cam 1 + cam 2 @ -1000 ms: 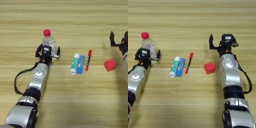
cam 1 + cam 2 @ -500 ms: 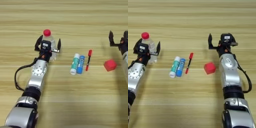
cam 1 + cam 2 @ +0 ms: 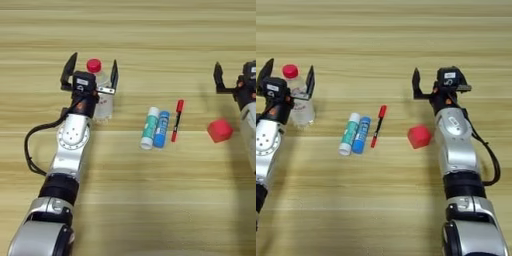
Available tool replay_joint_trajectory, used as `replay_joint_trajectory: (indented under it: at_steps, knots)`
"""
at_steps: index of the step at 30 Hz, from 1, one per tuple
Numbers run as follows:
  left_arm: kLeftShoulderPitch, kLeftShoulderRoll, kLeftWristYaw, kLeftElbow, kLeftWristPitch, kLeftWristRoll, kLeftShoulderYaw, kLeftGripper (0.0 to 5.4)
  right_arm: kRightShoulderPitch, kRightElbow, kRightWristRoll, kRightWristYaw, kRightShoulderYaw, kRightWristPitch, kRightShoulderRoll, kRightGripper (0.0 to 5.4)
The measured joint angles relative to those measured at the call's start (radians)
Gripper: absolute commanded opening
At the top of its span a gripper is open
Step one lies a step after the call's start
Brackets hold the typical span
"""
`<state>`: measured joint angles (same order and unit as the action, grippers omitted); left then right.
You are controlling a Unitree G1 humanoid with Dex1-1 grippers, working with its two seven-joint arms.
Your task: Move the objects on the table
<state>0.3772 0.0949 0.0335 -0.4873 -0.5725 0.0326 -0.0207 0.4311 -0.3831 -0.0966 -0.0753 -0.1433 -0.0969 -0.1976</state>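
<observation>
1. Bottle [image 3: 101,95] first: your clear plastic bottle with the red cap stands upright at the left of the table [image 3: 150,200], between the spread fingers of the left gripper [image 3: 90,75].
2. Your left gripper has its two black fingers wide apart, one on each side of the bottle's cap; you cannot tell whether either finger touches the bottle.
3. Near the middle of the table you see the green-and-white tube [image 3: 149,127] and the blue tube [image 3: 161,129] lying side by side, touching along their length.
4. Just to their right lies the slim red-and-black marker [image 3: 176,120], apart from the blue tube and with its red cap pointing away from you.
5. Your small red cube [image 3: 419,136] sits further right, just beside the right arm.
6. Your right gripper [image 3: 431,82] hovers beyond the cube, apart from it, fingers spread and holding nothing.
</observation>
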Motion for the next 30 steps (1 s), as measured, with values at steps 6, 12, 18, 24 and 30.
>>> replay_joint_trajectory:
  at_steps: [6,12,18,24,30]
  knots:
    - [-0.021,-0.007,0.061,0.083,0.004,-0.065,0.000,5.37,-0.003,0.000,0.012,-0.003,0.006,0.000,0.002,5.40]
    - [-0.044,-0.005,0.107,0.223,-0.003,-0.158,-0.027,5.37,-0.005,0.000,0.015,-0.004,0.008,0.000,0.002,5.40]
    - [-0.027,0.043,0.063,0.218,-0.001,-0.159,-0.133,5.37,-0.006,0.000,0.020,-0.004,0.015,0.000,0.003,5.40]
    - [0.016,0.083,0.024,0.137,0.008,-0.158,-0.205,5.37,-0.011,0.023,0.038,-0.004,0.030,-0.002,0.003,5.40]
    - [0.054,0.136,-0.025,0.011,0.025,-0.149,-0.257,5.37,-0.030,0.059,0.058,-0.019,0.057,-0.001,0.005,5.40]
